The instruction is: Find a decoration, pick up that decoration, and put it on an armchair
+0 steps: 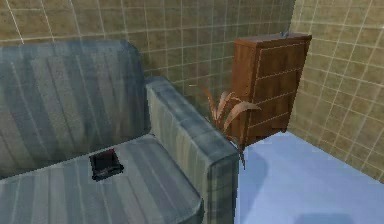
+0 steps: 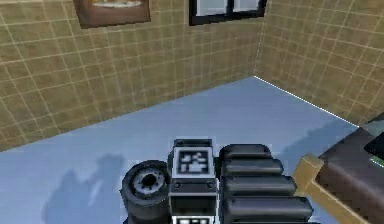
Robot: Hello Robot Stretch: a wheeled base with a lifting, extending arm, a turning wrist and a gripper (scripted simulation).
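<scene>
A blue-grey striped armchair [image 1: 120,130] takes up the forward view's left and middle. A small dark flat object [image 1: 106,164] lies on its seat cushion. Behind its armrest stands a plant with thin reddish-brown leaves [image 1: 228,110]. In the arm side view the arm's end sits low at the bottom edge, with a white marked square [image 2: 195,161] and the gripper's dark round body [image 2: 148,188] to its left. Its far end is not clear, so I cannot tell whether it holds anything.
A tall wooden cabinet [image 1: 270,85] stands in the tiled corner beyond the plant, with pale blue floor [image 1: 310,180] to its right. The arm side view has a framed picture [image 2: 115,10] and a window [image 2: 228,10] on the wall, open blue floor [image 2: 200,110], and wooden-framed furniture [image 2: 345,165] at right.
</scene>
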